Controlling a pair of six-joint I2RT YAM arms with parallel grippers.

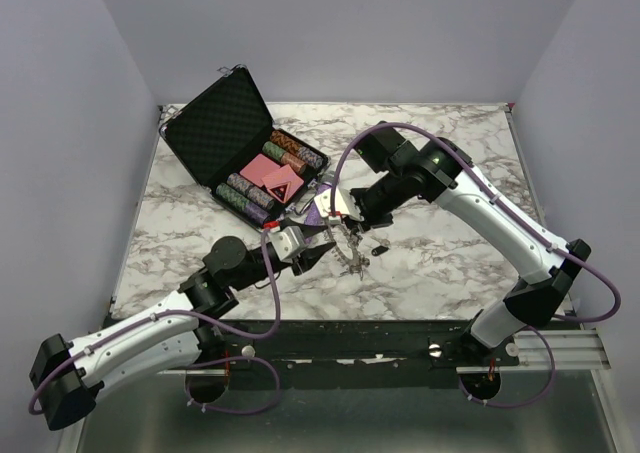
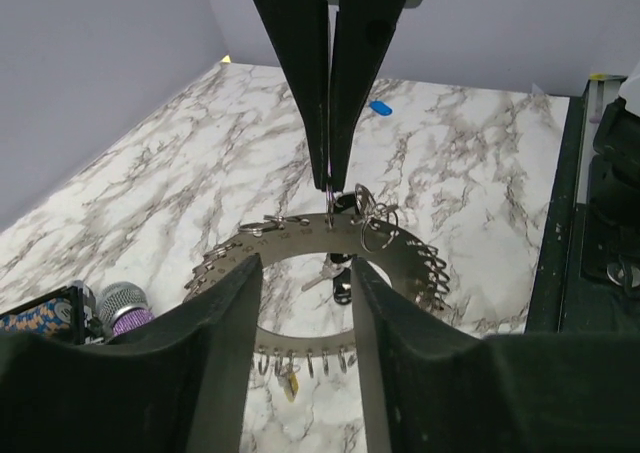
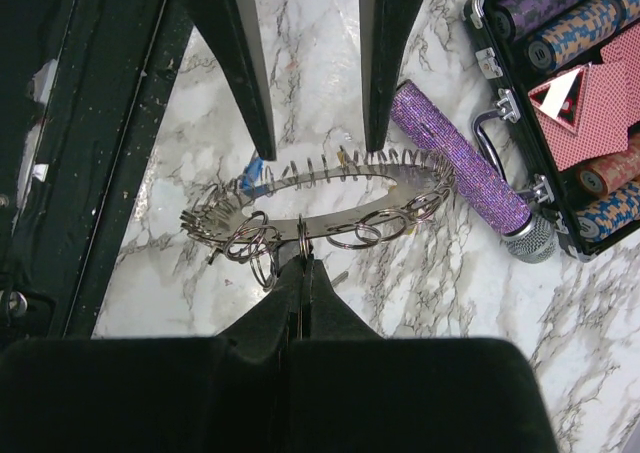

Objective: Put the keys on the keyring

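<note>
L gripper (image 2: pixel 305 273) is hovering w/ fingers apart, tips just by the near rim of the keyring (image 2: pixel 290 241). Keyring is sitting btwn both grippers, about mid-surface (image 1: pixel 450 253), small keys (image 2: pixel 340 278) dangling off it. R gripper (image 3: pixel 300 263) is pinching the opposite rim, fingers clamped on the metal. Beyond are lying a purple glitter tube (image 3: pixel 460 168) and an open black case (image 1: pixel 225 123).
</note>
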